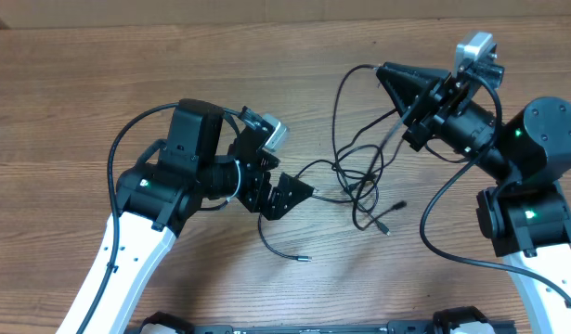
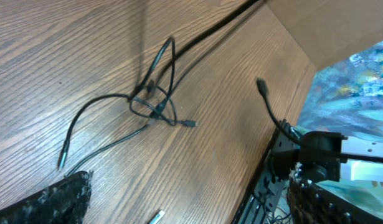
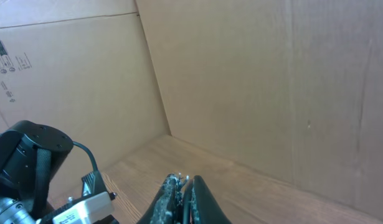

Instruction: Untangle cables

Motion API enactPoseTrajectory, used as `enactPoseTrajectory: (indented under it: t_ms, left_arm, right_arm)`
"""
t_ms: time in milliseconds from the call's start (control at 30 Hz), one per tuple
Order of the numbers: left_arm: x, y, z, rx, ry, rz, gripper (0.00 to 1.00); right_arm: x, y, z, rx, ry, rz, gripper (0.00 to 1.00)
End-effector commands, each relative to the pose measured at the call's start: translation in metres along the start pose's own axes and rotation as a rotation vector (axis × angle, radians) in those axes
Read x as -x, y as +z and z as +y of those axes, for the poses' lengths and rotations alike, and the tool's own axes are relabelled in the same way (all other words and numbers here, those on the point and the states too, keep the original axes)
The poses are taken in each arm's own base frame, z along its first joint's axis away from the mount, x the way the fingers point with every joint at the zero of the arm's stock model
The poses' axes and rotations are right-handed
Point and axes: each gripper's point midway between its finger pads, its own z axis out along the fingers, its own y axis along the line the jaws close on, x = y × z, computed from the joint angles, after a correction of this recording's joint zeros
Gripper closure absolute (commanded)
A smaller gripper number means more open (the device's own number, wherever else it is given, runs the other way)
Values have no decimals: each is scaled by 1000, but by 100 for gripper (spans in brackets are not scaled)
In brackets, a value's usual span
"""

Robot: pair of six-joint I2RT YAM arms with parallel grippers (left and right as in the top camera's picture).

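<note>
The cables [image 1: 355, 176] lie on the wood-grain desk [image 1: 81, 93] between the two arms: thin, black, round cords looped into a loose knot near the middle. From that knot one strand rises in a tall narrow loop toward the far edge and meets the tip of the right end effector [image 1: 382, 70], so the bundle's long axis runs roughly from the far side to the near side. A second strand runs left from the knot, passes just beside the left end effector [image 1: 290, 195], then curves toward the near edge and ends in a small plug pointing right. Two more short plug ends lie just right of the knot, pointing right and down. In the left wrist view the knot [image 2: 155, 106] shows as several crossed loops with slim tails fanning outward, and one taut strand runs up out of the picture. The left end effector [image 2: 188, 180] stands wide apart, its textured black pads at either lower corner, holding nothing. The right end effector [image 3: 184, 186] is pressed together, apparently pinching a cord at its tip, and faces a plain cardboard wall [image 3: 241, 93].
</note>
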Motion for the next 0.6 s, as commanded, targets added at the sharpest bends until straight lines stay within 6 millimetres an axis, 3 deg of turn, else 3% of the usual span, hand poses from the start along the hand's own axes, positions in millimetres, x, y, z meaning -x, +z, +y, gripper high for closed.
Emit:
enactPoseTrajectory:
  t_ms: [0, 100, 167, 300, 467, 567]
  left_arm:
    - [4, -4, 2, 29, -2, -13, 0]
    - [4, -4, 4, 40, -9, -13, 0]
    - [4, -4, 4, 39, -10, -13, 0]
    - [4, -4, 4, 39, -10, -12, 0]
    - [3, -4, 4, 43, -13, -9, 0]
    - [2, -4, 4, 42, -15, -7, 0]
  right_arm:
    - [12, -4, 0, -35, 3, -18, 89]
    - [-15, -2, -18, -104, 47, 73, 82]
    - [-47, -2, -36, -175, 96, 180, 75]
    - [-99, -8, -59, -283, 216, 353, 46]
    - [-128, -22, -75, -394, 248, 463, 10]
    - [-140, -34, -86, -486, 257, 511, 6]
